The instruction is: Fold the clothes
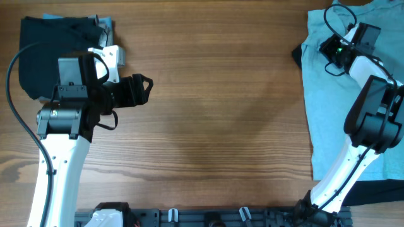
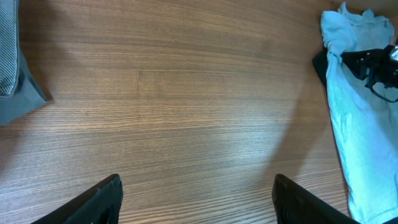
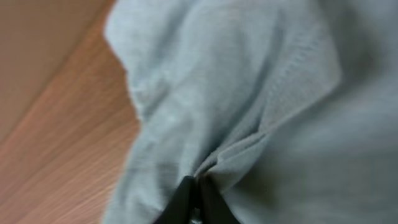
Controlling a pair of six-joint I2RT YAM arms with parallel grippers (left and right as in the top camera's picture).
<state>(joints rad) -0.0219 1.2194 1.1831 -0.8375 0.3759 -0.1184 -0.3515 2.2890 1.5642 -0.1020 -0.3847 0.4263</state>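
Observation:
The pale light-blue T-shirt (image 1: 328,107) lies crumpled along the table's right side. My right gripper (image 1: 329,52) sits on its upper part. In the right wrist view the right gripper (image 3: 198,186) has its black jaws shut on a pinched ridge of the light-blue T-shirt (image 3: 249,93). A black T-shirt (image 1: 47,50) lies folded at the far left corner. My left gripper (image 1: 144,88) hovers just right of it, over bare wood. In the left wrist view the left gripper (image 2: 196,190) is open with nothing between its fingers (image 2: 99,200).
The wooden table (image 1: 214,113) stretches between the two arms. Dark cloth (image 1: 379,192) shows under the blue shirt at the near right. A folded grey-blue cloth (image 2: 12,74) lies at the left edge of the left wrist view.

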